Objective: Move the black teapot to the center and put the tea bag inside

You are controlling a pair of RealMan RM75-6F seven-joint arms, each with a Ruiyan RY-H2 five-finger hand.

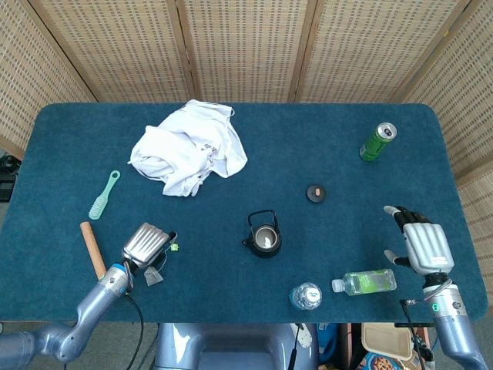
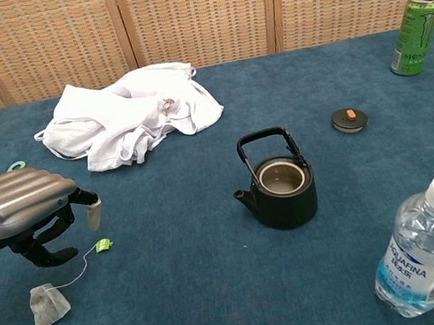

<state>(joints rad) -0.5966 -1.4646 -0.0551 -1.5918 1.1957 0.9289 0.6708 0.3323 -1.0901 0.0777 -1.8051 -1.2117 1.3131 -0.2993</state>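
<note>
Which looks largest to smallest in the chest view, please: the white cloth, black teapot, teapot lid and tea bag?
1. White cloth
2. Black teapot
3. Teapot lid and tea bag look alike; the bag lies nearer the camera, so their order is unsure.

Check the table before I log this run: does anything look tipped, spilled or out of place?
One water bottle lies on its side near the front edge, beside the right hand. The teapot stands open, its lid lying apart. Nothing looks spilled.
</note>
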